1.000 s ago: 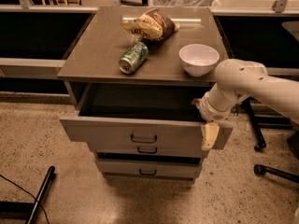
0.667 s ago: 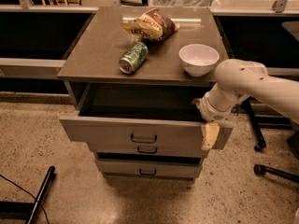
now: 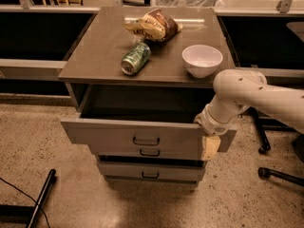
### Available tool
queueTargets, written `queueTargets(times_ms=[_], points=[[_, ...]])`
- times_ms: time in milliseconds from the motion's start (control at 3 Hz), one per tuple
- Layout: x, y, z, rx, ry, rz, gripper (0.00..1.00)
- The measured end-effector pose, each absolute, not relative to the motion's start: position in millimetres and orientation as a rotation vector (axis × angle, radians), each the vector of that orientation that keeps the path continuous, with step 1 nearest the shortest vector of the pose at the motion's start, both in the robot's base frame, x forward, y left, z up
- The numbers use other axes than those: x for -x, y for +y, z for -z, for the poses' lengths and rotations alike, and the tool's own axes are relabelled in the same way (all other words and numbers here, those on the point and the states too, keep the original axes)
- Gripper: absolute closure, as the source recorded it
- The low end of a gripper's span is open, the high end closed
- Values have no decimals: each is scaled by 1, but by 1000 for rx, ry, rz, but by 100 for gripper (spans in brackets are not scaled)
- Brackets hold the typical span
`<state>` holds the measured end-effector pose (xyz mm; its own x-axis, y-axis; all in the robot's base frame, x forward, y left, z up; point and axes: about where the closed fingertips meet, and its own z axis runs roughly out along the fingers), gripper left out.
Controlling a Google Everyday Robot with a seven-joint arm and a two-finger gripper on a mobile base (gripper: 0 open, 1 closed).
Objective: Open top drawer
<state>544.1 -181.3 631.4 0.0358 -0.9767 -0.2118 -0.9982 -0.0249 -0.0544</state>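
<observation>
The top drawer (image 3: 114, 133) of the grey cabinet stands pulled out, its plain grey inside showing in shadow and its small dark loop handle (image 3: 146, 141) at the centre of the flat front. My gripper (image 3: 210, 147) hangs at the drawer's right front corner, below my white arm (image 3: 247, 96), right of the handle and apart from it. Two smaller drawers (image 3: 151, 171) sit below, pushed in further.
On the cabinet top (image 3: 95, 56) lie a green can (image 3: 135, 58) on its side, a bag of chips (image 3: 152, 25) and a white bowl (image 3: 202, 60). A chair base (image 3: 278, 172) is at the right. A dark bar (image 3: 40, 198) lies on the floor at lower left.
</observation>
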Motion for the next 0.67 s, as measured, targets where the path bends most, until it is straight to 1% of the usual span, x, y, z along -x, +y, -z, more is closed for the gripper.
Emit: queueTargets(times_ms=[333, 667], points=[[-522, -173, -636, 2166, 2054, -143, 38], [-507, -169, -651, 2199, 2038, -86, 38]])
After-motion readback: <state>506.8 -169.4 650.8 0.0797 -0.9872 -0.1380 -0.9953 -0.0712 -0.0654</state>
